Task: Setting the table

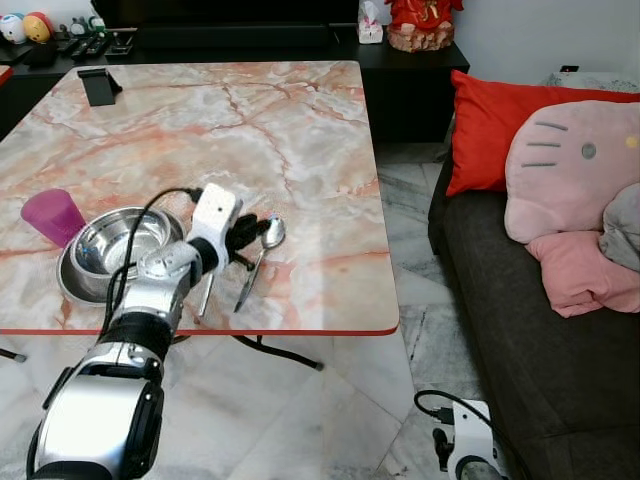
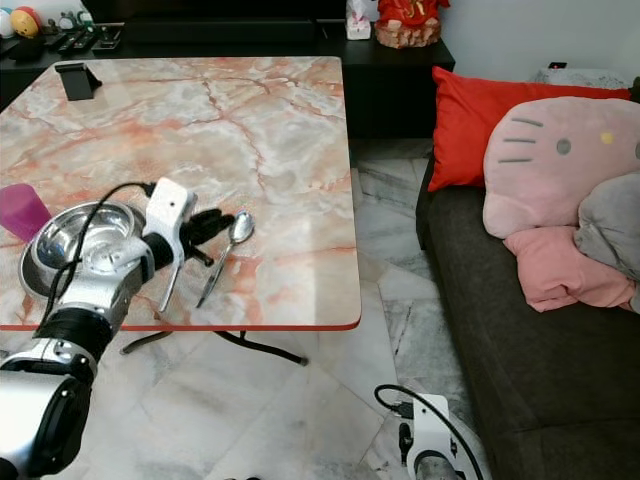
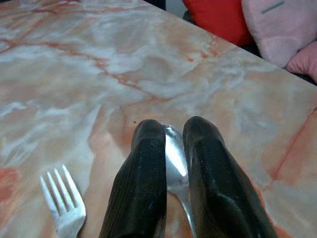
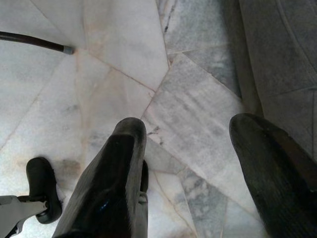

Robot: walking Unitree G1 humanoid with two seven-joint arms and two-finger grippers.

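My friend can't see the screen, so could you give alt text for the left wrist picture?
Two black fingers of the left gripper are above a spoon lying on a marble table. A fork lies beside them, and red and pink cushions sit beyond the table's edge.

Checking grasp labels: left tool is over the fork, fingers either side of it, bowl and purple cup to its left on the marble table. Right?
Not the fork. The left tool has its fingers above the spoon, as the left wrist view shows; the fork lies apart beside it. The bowl and purple cup do sit to its left on the marble table.
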